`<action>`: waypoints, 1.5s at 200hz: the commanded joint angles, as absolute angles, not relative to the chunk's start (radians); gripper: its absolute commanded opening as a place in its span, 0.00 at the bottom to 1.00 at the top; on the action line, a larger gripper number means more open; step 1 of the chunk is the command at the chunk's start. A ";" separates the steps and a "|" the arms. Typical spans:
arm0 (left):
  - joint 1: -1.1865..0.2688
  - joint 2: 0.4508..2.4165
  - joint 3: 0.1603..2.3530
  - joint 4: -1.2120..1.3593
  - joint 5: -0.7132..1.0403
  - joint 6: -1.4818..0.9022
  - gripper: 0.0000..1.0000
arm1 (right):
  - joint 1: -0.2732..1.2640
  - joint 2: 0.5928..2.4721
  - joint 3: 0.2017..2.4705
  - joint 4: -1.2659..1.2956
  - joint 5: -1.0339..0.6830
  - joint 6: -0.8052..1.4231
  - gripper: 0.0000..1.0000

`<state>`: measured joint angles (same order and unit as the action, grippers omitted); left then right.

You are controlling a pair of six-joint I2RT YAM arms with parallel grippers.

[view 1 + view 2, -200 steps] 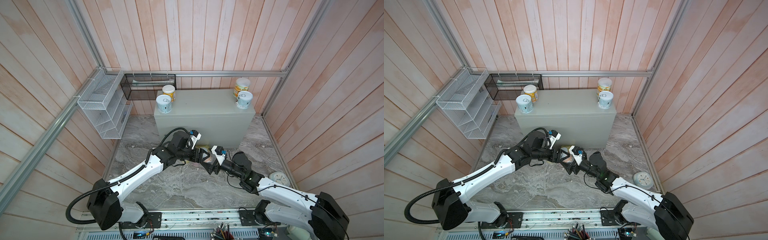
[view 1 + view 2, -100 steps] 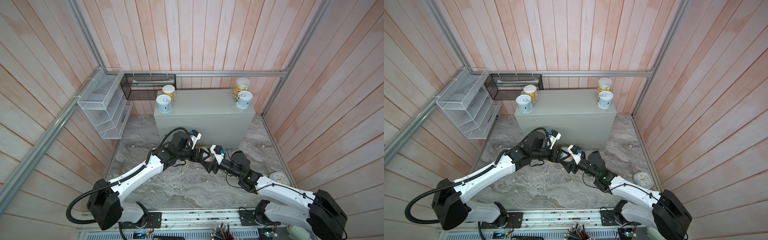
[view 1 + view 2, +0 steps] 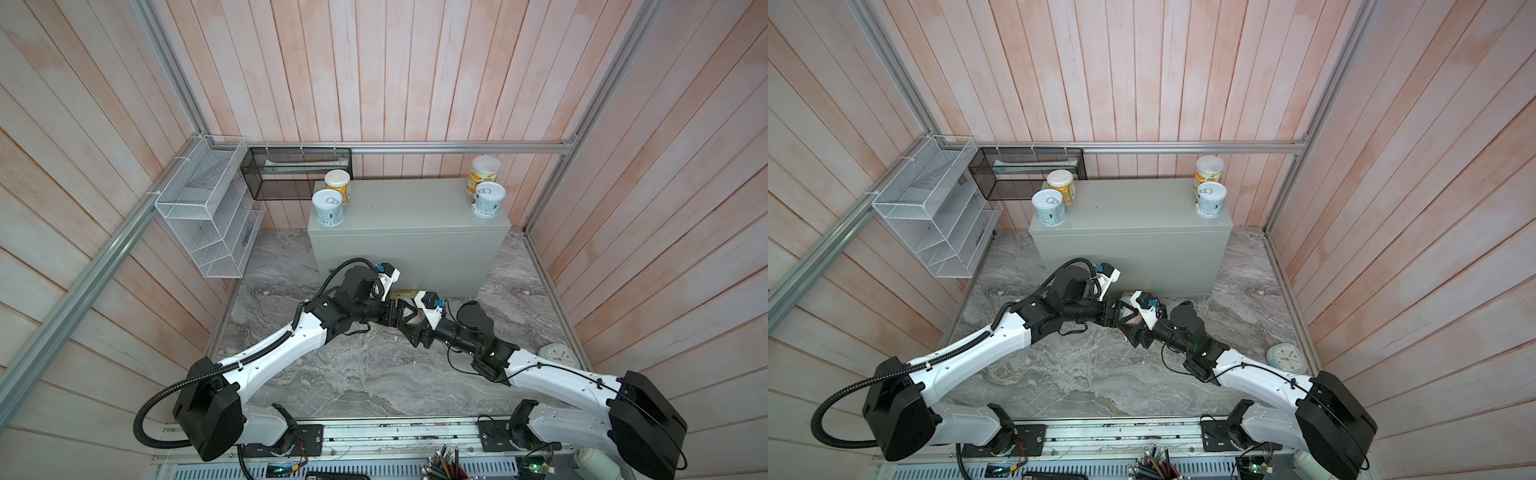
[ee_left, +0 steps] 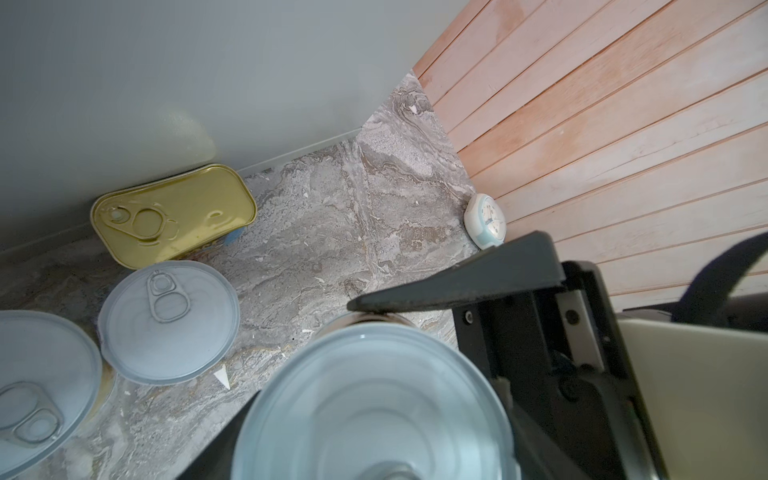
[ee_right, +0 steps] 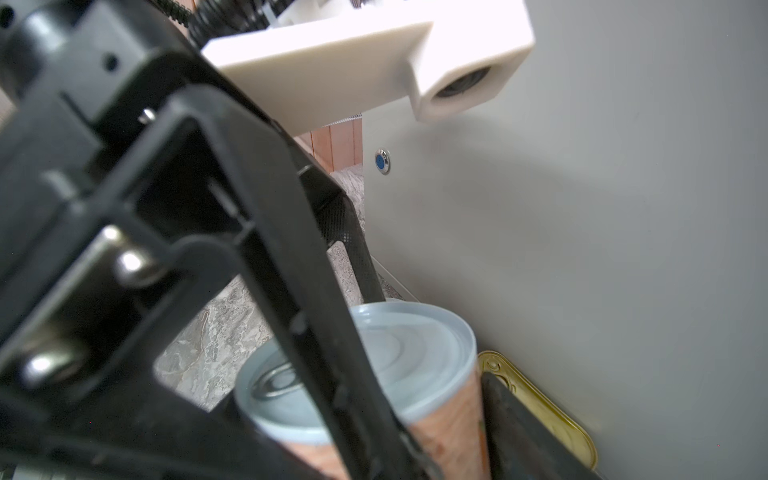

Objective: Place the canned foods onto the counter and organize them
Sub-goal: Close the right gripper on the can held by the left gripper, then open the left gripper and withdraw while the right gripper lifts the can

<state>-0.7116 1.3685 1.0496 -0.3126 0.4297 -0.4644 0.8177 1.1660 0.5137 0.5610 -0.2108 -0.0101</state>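
1. Pale wood planks wall in a grey marble floor (image 3: 374,374), and a grey metal counter (image 3: 407,216) stands at the back.
2. Four cans are on the counter top. A pale blue can (image 3: 328,208) and a yellow can (image 3: 337,185) stand at its left end, and a second blue can (image 3: 488,199) and a second yellow can (image 3: 483,172) at its right end.
3. Both arms meet low in front of the counter.
4. The left gripper (image 3: 399,313) is pinching a pink-labelled can (image 5: 415,361), held upright well above the floor.
5. The right gripper (image 3: 1136,326) has its jaws either side of the same can. One finger (image 5: 519,424) is against the can's side, but I can't tell whether it's actually squeezing.
6. On the floor, a gold tin (image 4: 172,214) lies flat against the counter's front, a silver-topped can (image 4: 168,322) sits just beside it, and another can (image 4: 37,390) is next to that.
7. A small clock (image 4: 486,220) rests by the right wall.
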 commanded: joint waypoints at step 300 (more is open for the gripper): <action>-0.663 1.284 0.995 -0.273 0.455 -0.466 0.88 | 0.831 1.216 0.580 0.628 0.076 0.045 0.55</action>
